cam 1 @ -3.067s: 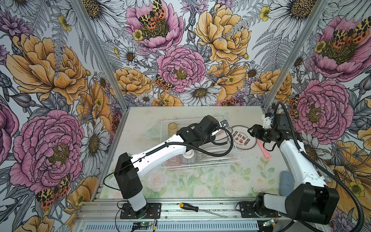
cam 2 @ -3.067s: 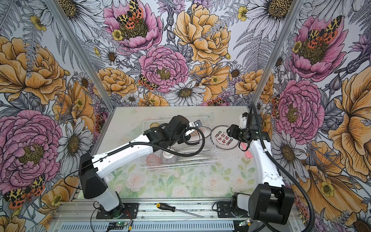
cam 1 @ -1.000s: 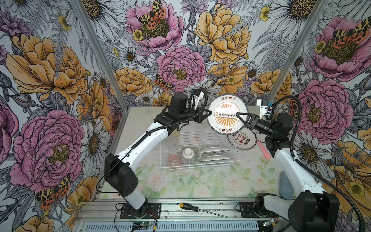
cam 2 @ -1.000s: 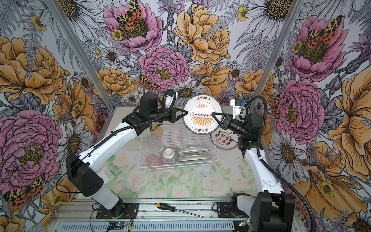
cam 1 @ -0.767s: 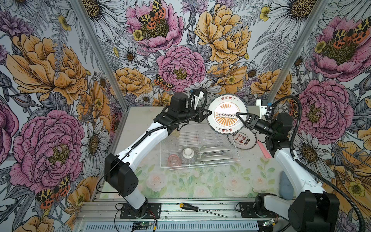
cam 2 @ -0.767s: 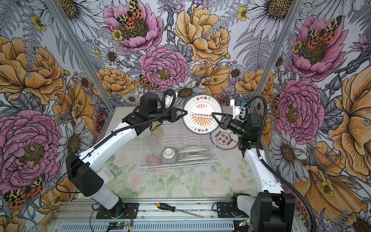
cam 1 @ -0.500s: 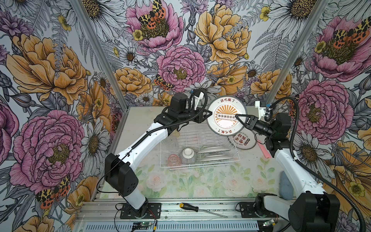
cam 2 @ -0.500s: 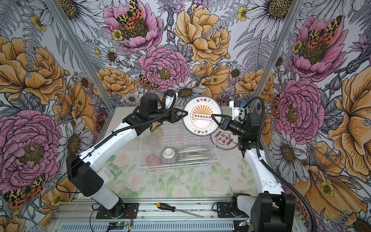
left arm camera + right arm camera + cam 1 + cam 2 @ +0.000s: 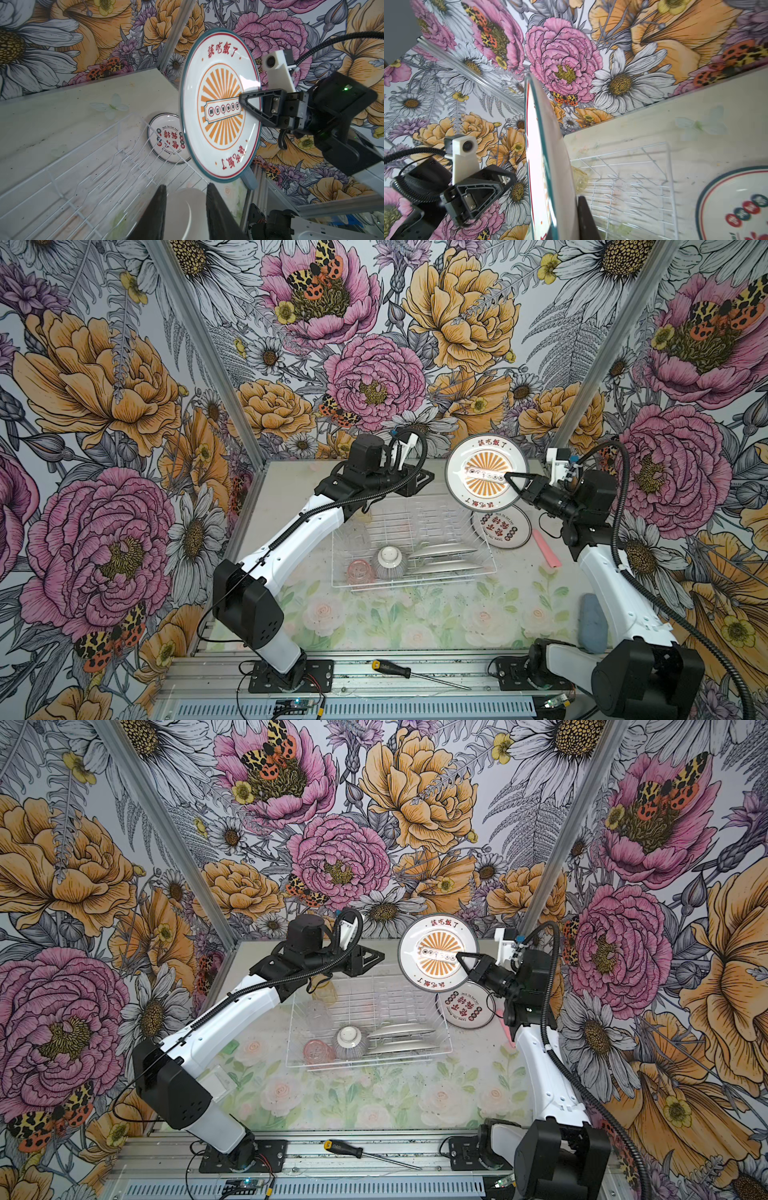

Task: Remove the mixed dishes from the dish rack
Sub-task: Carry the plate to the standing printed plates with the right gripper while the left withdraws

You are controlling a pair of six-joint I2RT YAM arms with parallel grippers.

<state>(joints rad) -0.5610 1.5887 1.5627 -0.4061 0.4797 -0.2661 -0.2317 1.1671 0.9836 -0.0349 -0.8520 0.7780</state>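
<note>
The right gripper (image 9: 508,480) pinches the upright plate (image 9: 484,466) at its right edge, with one jaw across the printed face. The plate hangs on edge in the air above the far right corner of the dish rack (image 9: 432,526), face toward the near side. The flat plate (image 9: 501,526) lies on the surface (image 9: 415,622) just right of the rack, below the held one and nearer the right arm. The left gripper (image 9: 427,480) is spread and empty, left of the upright plate and clear of it. Judgement: the coming move requires turning the plate from on-edge to level, then lowering it onto the flat plate. A bowl (image 9: 390,562), a pink tumbler (image 9: 360,570) and further plates (image 9: 442,551) sit in the rack.
</note>
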